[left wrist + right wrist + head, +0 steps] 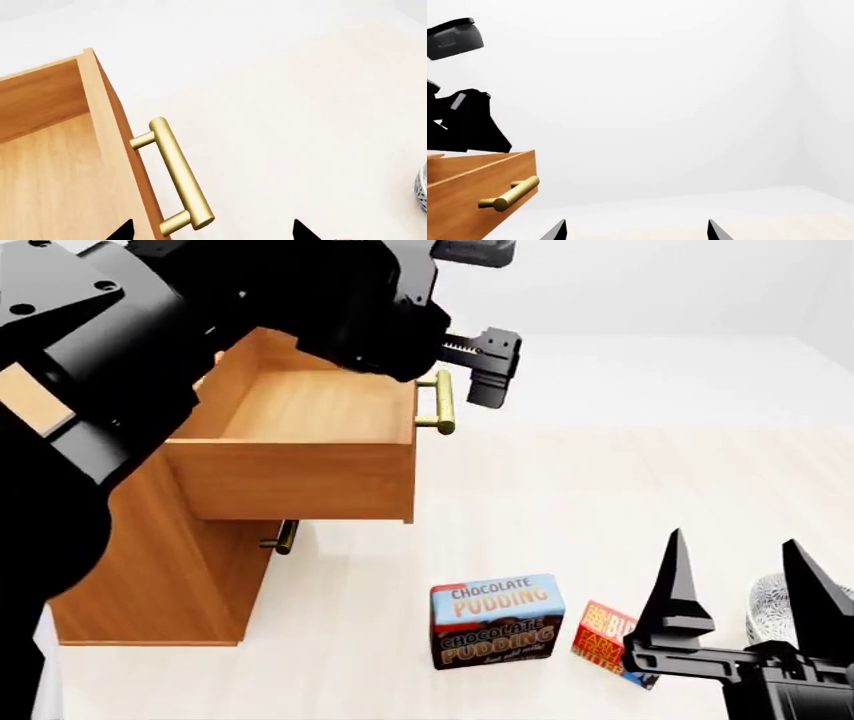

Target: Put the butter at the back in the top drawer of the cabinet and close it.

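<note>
Hovering my left gripper [483, 365] spread empty beside the pulled-out top drawer [314, 430], my right gripper [734, 585] gaping to the right of the butter [603, 638], on the floor beside the pudding box [495, 621]: grabbing, stowing, closing remain.

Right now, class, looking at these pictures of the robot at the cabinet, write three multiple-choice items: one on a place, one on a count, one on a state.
1. Where is the butter?
A in the drawer
B on the floor beside the pudding box
C in a gripper

2. How many handles show on the cabinet in the head view?
A one
B two
C four

3. The top drawer is
A open and empty
B shut
C open with a box inside

B: it stands right of the pudding box.
B: the top bar and one below.
A: bare wood inside.
</note>
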